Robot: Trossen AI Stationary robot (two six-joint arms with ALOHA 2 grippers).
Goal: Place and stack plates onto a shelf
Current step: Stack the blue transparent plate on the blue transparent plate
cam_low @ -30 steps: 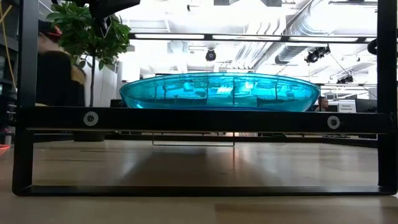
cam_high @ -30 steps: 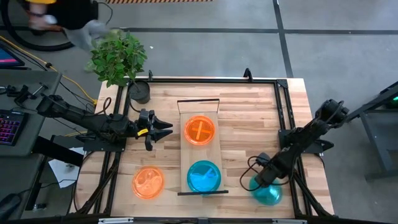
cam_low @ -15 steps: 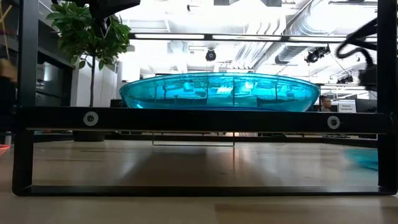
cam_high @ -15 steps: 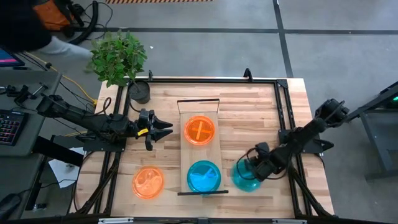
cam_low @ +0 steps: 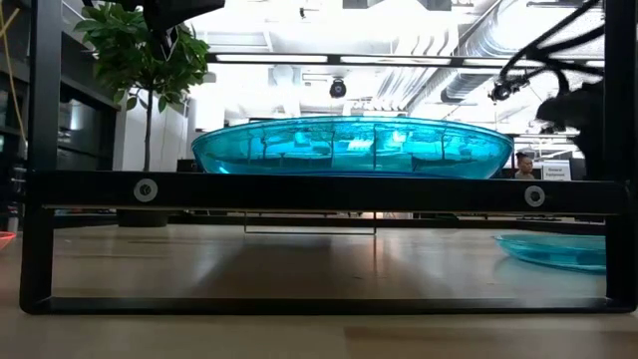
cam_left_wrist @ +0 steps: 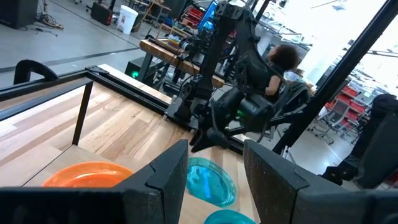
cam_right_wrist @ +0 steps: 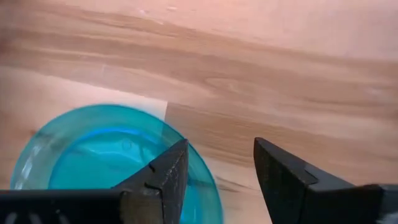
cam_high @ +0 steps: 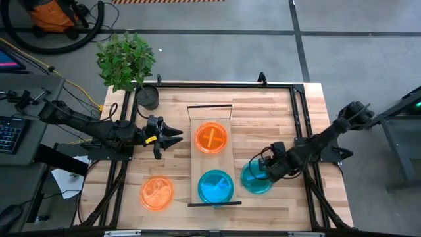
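The shelf (cam_high: 212,113) lies down the middle of the table. An orange plate (cam_high: 211,137) sits on its far half and a teal plate (cam_high: 216,186) on its near half; the low view (cam_low: 349,148) shows the teal one. A second teal plate (cam_high: 253,178) lies flat on the table just right of the shelf (cam_low: 553,249). My right gripper (cam_high: 266,170) is open above this plate's right rim (cam_right_wrist: 219,144). Another orange plate (cam_high: 156,193) lies on the table near left. My left gripper (cam_high: 177,137) is open and empty left of the shelf. My right gripper points down over the teal plate's right rim (cam_right_wrist: 211,193). One finger (cam_right_wrist: 163,177) stands over the plate's inside and the other (cam_right_wrist: 280,177) outside over bare wood. I cannot tell whether either finger touches the plate.
A potted plant (cam_high: 125,62) stands at the table's far left corner. Black frame rails (cam_high: 297,125) run along the table's edges. Bare wood lies far right of the shelf (cam_high: 270,115). A person (cam_left_wrist: 283,59) shows beyond the table in the left wrist view.
My right gripper has moved from the table's near right corner toward the far side and a little left. The second teal plate has come along with it and now lies flat on the table beside the shelf.
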